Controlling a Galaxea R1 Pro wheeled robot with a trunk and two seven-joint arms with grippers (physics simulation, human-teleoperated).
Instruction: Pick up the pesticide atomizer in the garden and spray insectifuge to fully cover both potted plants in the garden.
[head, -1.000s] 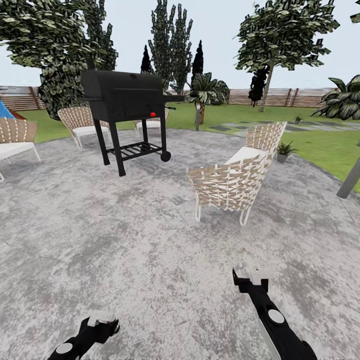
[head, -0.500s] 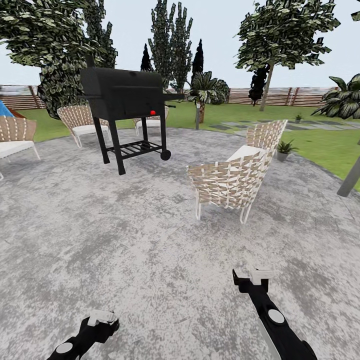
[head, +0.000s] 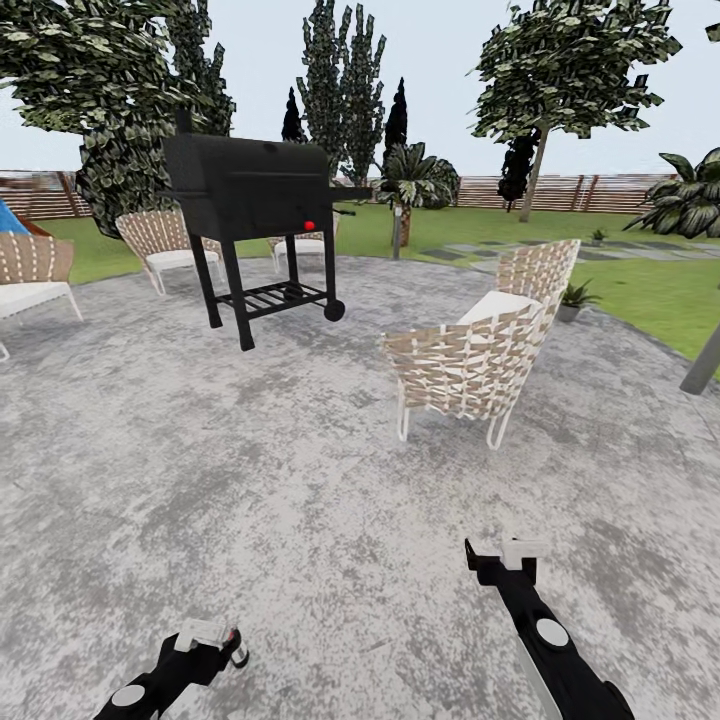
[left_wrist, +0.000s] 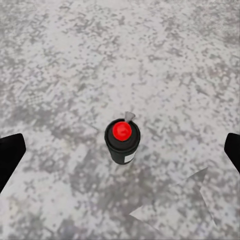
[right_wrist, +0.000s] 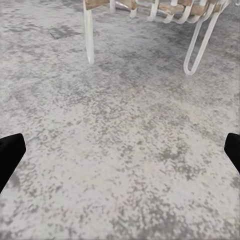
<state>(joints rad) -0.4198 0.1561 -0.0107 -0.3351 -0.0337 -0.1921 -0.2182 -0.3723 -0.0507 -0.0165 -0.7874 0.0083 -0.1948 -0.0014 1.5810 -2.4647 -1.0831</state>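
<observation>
- Underneath everything is the round grey paved patio (head: 300, 480), the biggest thing close by. Green lawn (head: 640, 285) and a brown slatted wooden fence (head: 560, 192) lie far off behind it.
- Next is the black grill on thin legs (head: 255, 215), far and to the left. Its red knob (head: 310, 225) is not the spray bottle.
- Then comes the woven tan chair with white legs (head: 475, 355), in the middle and a bit to the right. More chairs like it stand far left.
- One small potted plant with pointed green leaves (head: 575, 298) sits far right, at the edge of the patio, just behind the chair. I think it is one of the two to spray. I cannot pick out the other one for sure.
- On the near right is the right gripper (head: 498, 553). Its black fingers (right_wrist: 10, 152) are spread wide over bare paving, with nothing between them.
- Near left is the left gripper (head: 205, 640), held well above the ground. Its fingers are spread wide too, and it has no hold on anything.
- Smallest is the dark little bottle with a red nozzle top (left_wrist: 122, 141), the pesticide atomizer. It stands upright on the paving, below the left fingers but not yet between them. I think the hand is lined up this way so it can close on the bottle.
- A pale label (left_wrist: 128, 158) shows on the bottle's side, too small to read.
</observation>
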